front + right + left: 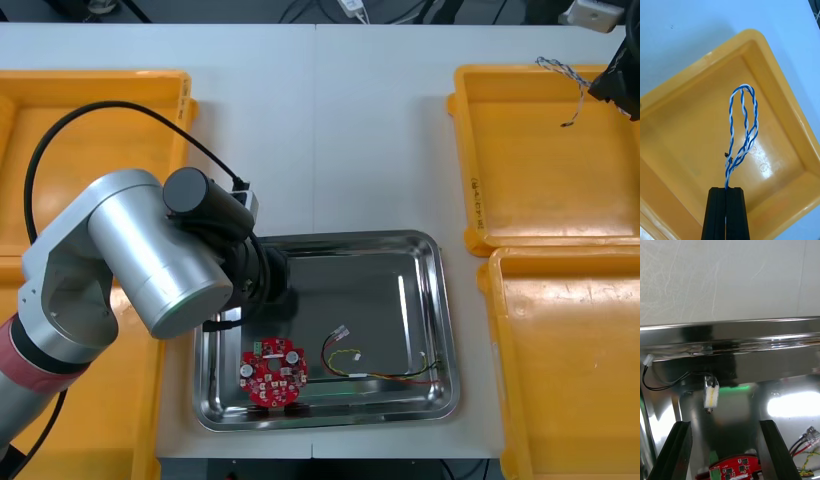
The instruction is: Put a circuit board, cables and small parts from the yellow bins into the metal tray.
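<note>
My left arm (150, 260) reaches over the left part of the metal tray (425, 300). In the left wrist view, my left gripper (724, 427) is open above the tray floor. Just beyond its fingers a black cable (673, 380) with a white plug lies against the tray wall (752, 337). A round red circuit board (272, 372) and a red and yellow cable (385, 372) lie in the tray's near part. My right gripper (726, 189) is shut on a twisted blue and white cable (743, 127), which hangs looped over the far right yellow bin (540, 170).
A second yellow bin (570, 360) sits at the near right, and more yellow bins (60, 150) line the left side under my left arm. Bare table (320, 130) lies between the far bins. The bin under the right gripper looks bare.
</note>
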Controlling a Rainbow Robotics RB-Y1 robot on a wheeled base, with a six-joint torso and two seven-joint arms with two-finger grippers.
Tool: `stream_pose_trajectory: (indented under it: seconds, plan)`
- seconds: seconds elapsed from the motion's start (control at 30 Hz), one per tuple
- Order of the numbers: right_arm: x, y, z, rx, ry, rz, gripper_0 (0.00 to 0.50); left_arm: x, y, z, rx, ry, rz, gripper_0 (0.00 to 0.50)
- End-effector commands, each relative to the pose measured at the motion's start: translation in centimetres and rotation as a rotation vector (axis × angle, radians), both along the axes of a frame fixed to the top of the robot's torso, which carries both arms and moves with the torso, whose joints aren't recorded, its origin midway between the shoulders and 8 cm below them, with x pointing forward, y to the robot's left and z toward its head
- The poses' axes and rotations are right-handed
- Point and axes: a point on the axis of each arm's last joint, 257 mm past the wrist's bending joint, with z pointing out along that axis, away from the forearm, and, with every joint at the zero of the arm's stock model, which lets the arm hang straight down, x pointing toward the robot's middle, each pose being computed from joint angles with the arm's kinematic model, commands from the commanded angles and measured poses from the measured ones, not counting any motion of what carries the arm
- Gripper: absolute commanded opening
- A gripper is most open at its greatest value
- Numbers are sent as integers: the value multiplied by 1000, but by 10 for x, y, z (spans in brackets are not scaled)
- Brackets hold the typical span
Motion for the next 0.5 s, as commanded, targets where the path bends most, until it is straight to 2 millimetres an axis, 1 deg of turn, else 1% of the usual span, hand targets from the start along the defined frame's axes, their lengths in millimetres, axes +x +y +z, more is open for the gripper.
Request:
stream_pose_trajectory:
  seconds: [0.03,0.23,0.4,0.43,0.5]
  plan:
    - [-13,10,5,21,-25,21,0,22,7,48,-30,-78,20,500]
    - [-30,41,1,71,-20,65,0,33,16,70,-31,-105,17,500]
    - [-48,69,-10,48,-21,108,0,41,28,91,-34,-122,14,500]
    - [-53,77,-14,37,-21,124,0,43,32,96,-33,-125,13,500]
    - [-60,87,-20,22,-16,142,0,44,37,104,-28,-130,10,500]
